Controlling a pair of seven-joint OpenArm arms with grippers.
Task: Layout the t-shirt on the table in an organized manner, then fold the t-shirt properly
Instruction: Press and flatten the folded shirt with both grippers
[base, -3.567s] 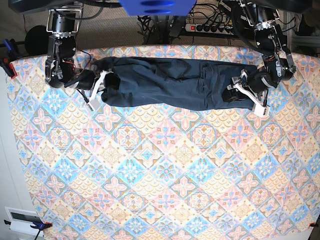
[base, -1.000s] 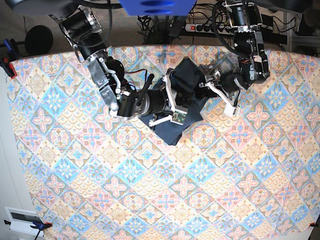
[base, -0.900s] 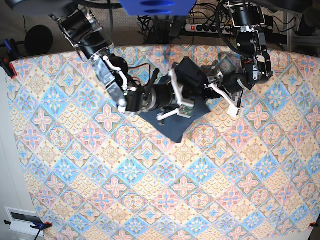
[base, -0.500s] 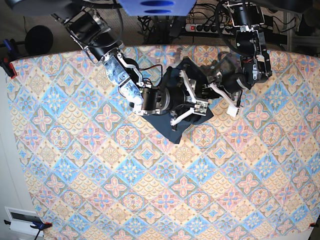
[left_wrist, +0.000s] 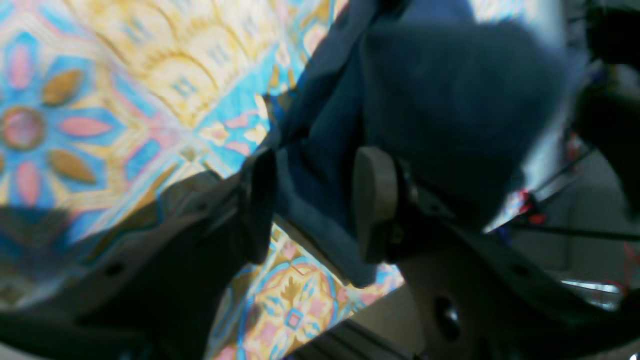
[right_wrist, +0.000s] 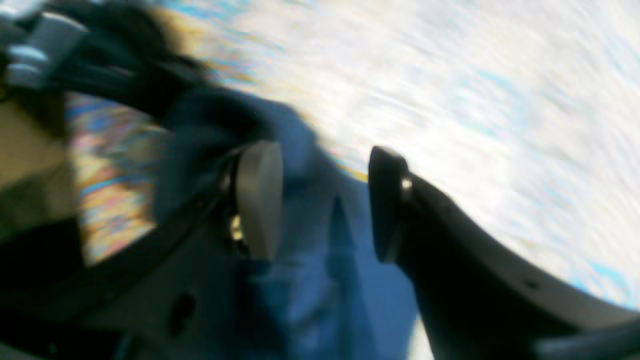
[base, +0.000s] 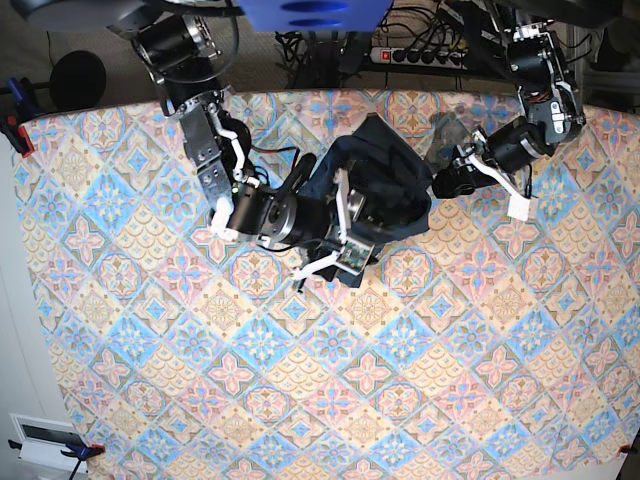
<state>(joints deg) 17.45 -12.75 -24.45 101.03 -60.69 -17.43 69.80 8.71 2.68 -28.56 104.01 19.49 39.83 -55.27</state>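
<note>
The navy t-shirt (base: 385, 185) lies doubled into a compact bundle on the patterned table (base: 400, 380), near the far middle. My right gripper (base: 345, 230) reaches in from the left and stands open over the bundle's near-left edge. In the blurred right wrist view, its pads are apart above blue t-shirt fabric (right_wrist: 310, 280). My left gripper (base: 450, 182) sits at the bundle's right corner. In the left wrist view this gripper (left_wrist: 312, 200) is part open and empty, with the t-shirt (left_wrist: 450, 90) beyond its pads on the table (left_wrist: 150, 65).
A power strip with cables (base: 420, 55) runs behind the table's far edge. A clamp (base: 15, 130) grips the left edge. A white box (base: 45, 440) sits off the near-left corner. Patterned cloth spreads across the whole near half.
The shirt, earlier stretched along the far edge, is now doubled up. In the last second my right gripper began to close and drew back left. My left gripper shifted right.
</note>
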